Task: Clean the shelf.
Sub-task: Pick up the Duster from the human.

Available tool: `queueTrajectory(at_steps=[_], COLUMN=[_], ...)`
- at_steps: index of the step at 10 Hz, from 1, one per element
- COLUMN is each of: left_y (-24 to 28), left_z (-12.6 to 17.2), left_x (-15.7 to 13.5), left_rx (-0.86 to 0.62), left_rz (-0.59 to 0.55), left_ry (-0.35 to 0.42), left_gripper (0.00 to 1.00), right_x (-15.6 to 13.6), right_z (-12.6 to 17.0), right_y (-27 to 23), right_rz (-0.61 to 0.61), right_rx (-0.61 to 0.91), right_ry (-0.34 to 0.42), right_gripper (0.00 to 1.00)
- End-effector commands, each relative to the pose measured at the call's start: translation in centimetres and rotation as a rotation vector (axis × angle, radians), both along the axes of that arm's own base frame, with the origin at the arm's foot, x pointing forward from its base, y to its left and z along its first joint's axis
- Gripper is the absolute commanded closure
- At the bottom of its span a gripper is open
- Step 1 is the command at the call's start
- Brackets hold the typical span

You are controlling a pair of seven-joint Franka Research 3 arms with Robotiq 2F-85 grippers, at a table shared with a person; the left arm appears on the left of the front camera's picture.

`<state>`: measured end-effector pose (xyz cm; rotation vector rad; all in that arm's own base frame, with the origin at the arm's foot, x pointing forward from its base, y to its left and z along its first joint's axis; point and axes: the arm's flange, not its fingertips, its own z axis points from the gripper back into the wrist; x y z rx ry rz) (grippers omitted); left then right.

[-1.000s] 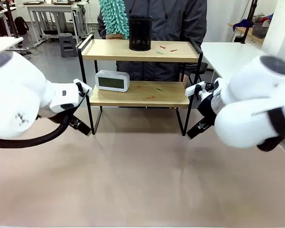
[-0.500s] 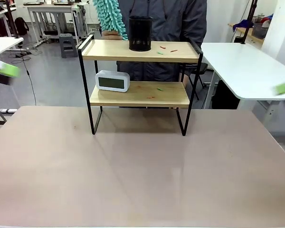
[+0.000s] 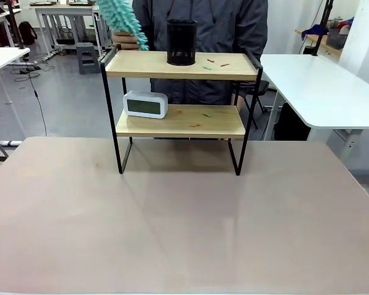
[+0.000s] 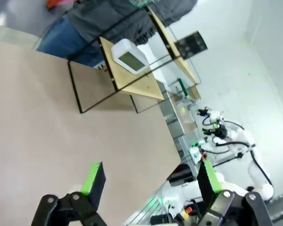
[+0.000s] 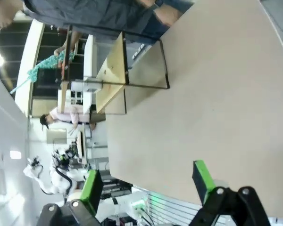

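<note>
Wide open, empty: left gripper (image 4: pixel 151 175), right gripper (image 5: pixel 147 183). On the shelf (image 3: pixel 146 64): black cup (image 3: pixel 181 43), clock (image 3: pixel 146 104), scraps (image 3: pixel 210 61). Teal duster (image 3: pixel 120 18) near its corner.

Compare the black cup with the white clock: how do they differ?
The black cup stands on the top board of the shelf; the white clock sits on the lower board. The cup is dark, round and upright; the clock is pale, boxy and wider than tall. The cup stands mid-board; the clock sits toward the left end. Both share their boards with small scraps.
</note>
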<state>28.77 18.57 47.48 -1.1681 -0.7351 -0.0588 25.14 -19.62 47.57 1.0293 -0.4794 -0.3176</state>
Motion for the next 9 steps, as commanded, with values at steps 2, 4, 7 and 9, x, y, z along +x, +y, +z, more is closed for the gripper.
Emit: queueTrajectory(at_steps=[2,4,7,9], left_y=[-2.1,-2.1,-2.3,-2.0], left_z=[3.6,3.6,3.9,6.8], left_x=[-1.0,-1.0,-1.3,3.5], left_rx=[0.061,0.061,0.064,-0.046], left_rz=[-0.049,-0.049,-0.049,-0.110], left_ry=[-0.060,-0.060,-0.037,0.153], left_gripper=[0.00,0.00,0.00,0.00], right_x=[-1.5,-1.5,-1.5,-1.5], right_z=[2.6,2.6,2.6,2.6], right_y=[1.8,1.8,1.8,1.8], right_rz=[0.083,0.083,0.083,0.083], right_rx=[-0.042,-0.042,-0.042,-0.042], right_ry=[-0.060,-0.060,-0.060,-0.060], right_gripper=[0.00,0.00,0.00,0.00])
